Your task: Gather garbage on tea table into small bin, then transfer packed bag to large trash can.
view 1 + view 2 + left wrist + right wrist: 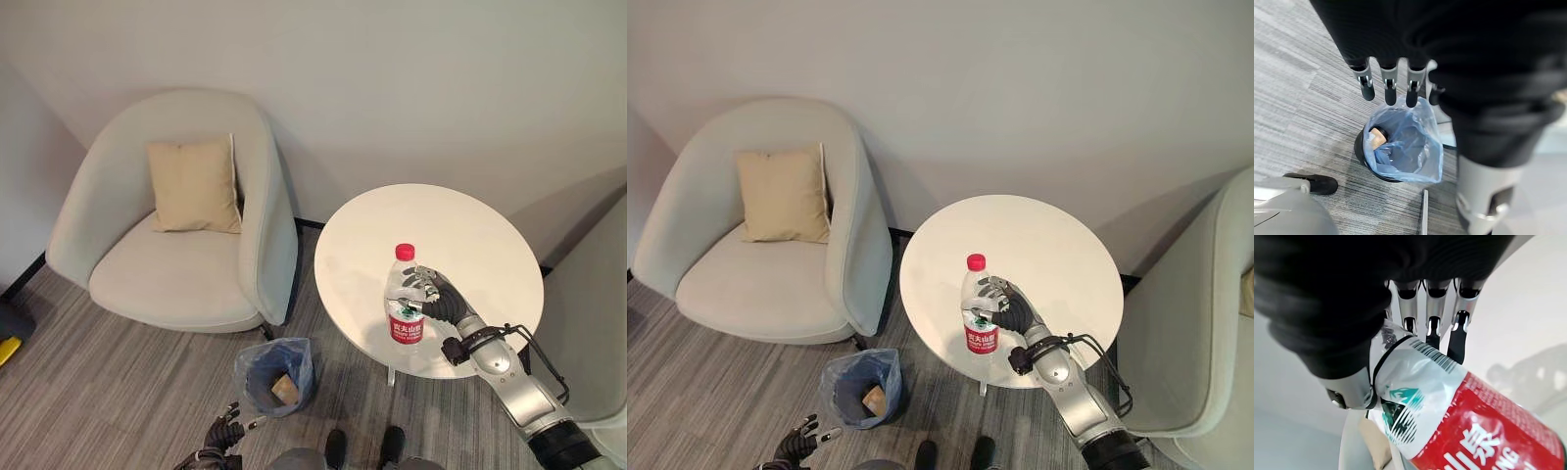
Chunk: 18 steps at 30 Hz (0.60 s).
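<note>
Small bin [275, 377], lined with a blue bag [1415, 147], on the floor beside the round tea table [470, 235]; it holds a tan scrap [285, 389]. Clear bottle [405, 305], red cap, red-and-white label, upright on the table, right hand [443, 299] curled around it. Left hand [1388, 81], fingers straight, near the bin.

Upright red-capped bottle [404, 304] on white table [470, 235]; blue-bagged bin [274, 375] below.
</note>
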Motion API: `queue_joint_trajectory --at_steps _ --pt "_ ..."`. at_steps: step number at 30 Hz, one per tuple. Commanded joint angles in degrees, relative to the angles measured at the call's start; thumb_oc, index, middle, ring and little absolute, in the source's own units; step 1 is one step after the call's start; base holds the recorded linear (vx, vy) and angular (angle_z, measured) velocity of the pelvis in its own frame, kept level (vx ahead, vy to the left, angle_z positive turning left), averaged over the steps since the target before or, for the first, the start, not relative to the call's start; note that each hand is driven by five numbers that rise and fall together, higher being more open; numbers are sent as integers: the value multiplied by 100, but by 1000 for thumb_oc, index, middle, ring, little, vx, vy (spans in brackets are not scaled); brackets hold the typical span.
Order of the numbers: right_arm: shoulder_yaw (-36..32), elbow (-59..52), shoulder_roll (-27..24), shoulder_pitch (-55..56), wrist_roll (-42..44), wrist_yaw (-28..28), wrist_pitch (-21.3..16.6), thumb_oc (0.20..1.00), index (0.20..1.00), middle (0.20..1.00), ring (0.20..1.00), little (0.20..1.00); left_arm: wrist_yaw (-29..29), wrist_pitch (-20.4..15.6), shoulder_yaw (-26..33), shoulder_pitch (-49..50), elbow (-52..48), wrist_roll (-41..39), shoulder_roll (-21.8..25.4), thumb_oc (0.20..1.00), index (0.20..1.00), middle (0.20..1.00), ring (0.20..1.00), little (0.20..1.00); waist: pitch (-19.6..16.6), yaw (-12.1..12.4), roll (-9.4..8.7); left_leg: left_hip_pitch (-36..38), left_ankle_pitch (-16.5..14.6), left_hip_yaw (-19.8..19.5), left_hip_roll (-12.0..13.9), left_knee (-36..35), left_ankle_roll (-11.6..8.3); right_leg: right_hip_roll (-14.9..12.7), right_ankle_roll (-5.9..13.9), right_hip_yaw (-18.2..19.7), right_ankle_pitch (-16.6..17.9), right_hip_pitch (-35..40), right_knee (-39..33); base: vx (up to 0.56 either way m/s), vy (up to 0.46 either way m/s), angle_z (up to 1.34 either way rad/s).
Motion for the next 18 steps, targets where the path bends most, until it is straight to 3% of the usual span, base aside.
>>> queue_joint_trajectory --at_steps 1,3,4,5,10,13,15,16,18 --pt "-76 -516 -29 -275 195 -138 -467 200 200 200 200 200 6 -94 -273 -212 -49 50 251 1000 1000 1000 1000 1000 -59 42 -222 -662 80 860 640 409 -267 -300 475 151 -1237 521 22 -61 96 136" --pt "-109 -474 -70 -387 143 -242 -431 200 200 200 200 200 36 -105 -282 -284 -93 44 248 1000 1000 1000 1000 1000 -44 -36 -238 -717 17 1399 748 502 -153 -383 500 -19 -1203 468 20 -15 136 128" --pt "-145 -453 -130 -526 119 -352 -389 200 200 200 200 200 80 -133 -272 -323 -228 6 271 1000 1000 1000 1000 1000 -55 -110 -255 -714 -127 2002 916 601 -163 -451 551 -146 -1272 473 -6 54 186 91" --pt "-175 -452 -145 -555 98 -384 -370 200 200 200 200 200 69 -119 -267 -312 -270 32 272 1000 1000 1000 1000 1000 -81 -137 -229 -630 -162 2266 991 505 -148 -473 562 -241 -1270 463 1 160 303 118" --pt "-199 -327 -44 -587 -31 -402 -279 200 200 200 200 200 38 -70 -243 -248 -120 207 206 1000 1000 1000 1000 1000 -187 -131 -219 -435 -237 2407 900 304 -51 -615 698 -417 -1207 614 45 119 195 59" --pt "-211 -333 72 -548 2 -378 -280 200 200 200 200 200 1 -31 -208 -279 -163 322 310 1000 1000 1000 1000 1000 -194 -116 -286 -424 -349 2455 794 324 90 -827 734 -398 -1325 469 581 106 189 23" --pt "-220 -381 95 -542 24 -369 -286 200 200 200 200 200 39 -44 -232 -386 -284 312 407 1000 1000 1000 1000 1000 -70 -219 -300 -481 -431 2313 693 409 182 -851 731 40 -1386 74 1085 18 181 34" --pt "-123 -414 132 -664 -9 -315 -303 200 200 200 200 200 72 -72 -187 -459 -333 300 458 1000 1000 1000 1000 1000 26 -306 -248 -449 -415 2293 595 349 340 -684 728 734 -1229 -430 1199 -17 163 56" --pt "-86 -400 138 -687 -20 -290 -298 200 200 200 200 200 75 -78 -160 -444 -320 311 463 1000 1000 1000 1000 1000 41 -293 -241 -388 -422 2254 582 310 354 -676 739 800 -1195 -495 1188 43 75 29"
